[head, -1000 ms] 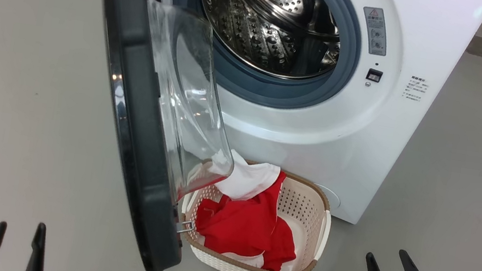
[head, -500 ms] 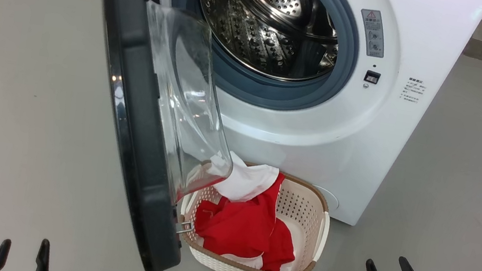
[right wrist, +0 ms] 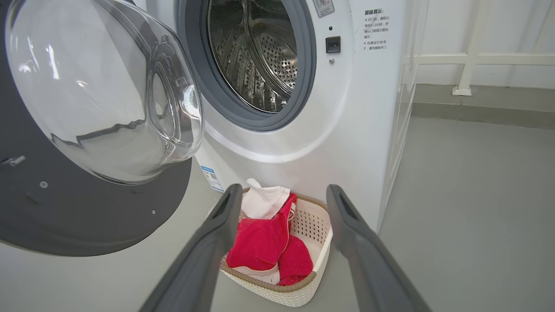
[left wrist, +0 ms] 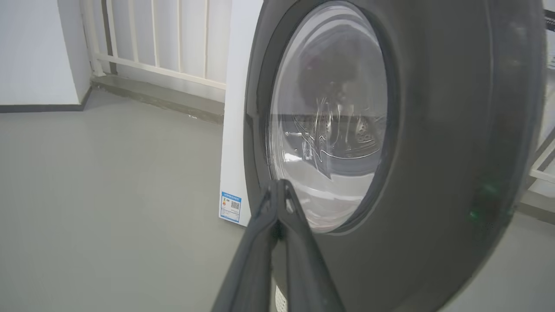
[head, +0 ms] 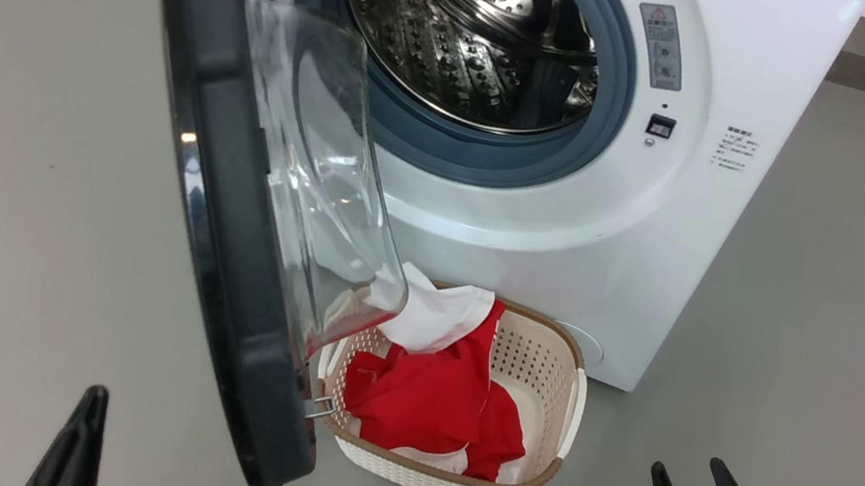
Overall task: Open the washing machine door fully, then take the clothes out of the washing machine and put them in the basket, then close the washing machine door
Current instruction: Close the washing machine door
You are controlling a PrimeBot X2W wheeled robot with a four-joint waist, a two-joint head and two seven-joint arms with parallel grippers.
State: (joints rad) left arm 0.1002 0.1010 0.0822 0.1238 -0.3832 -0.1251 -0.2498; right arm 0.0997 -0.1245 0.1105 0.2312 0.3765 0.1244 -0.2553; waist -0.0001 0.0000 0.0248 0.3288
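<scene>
The washing machine door (head: 226, 246) stands open, swung out to the left side of the washing machine (head: 570, 238), and its clear glass bowl faces toward the basket (head: 543, 362). The steel drum (head: 472, 35) shows its perforated wall inside the grey ring (head: 446, 155). The clothes (head: 426, 401), red with white parts, lie in the basket, which stands on the floor (head: 29, 131) just in front of the machine, beside the lower edge of the door. One white piece rises at the back corner, close to the glass bowl; I cannot tell if they touch. The left gripper (head: 97, 394) is clenched with its fingers pressed together and nothing between them, low on the outer side of the door and pointing at the door's outer face. The right gripper (head: 687, 466) is released, its fingers apart and empty, above the floor to the right of the basket.
</scene>
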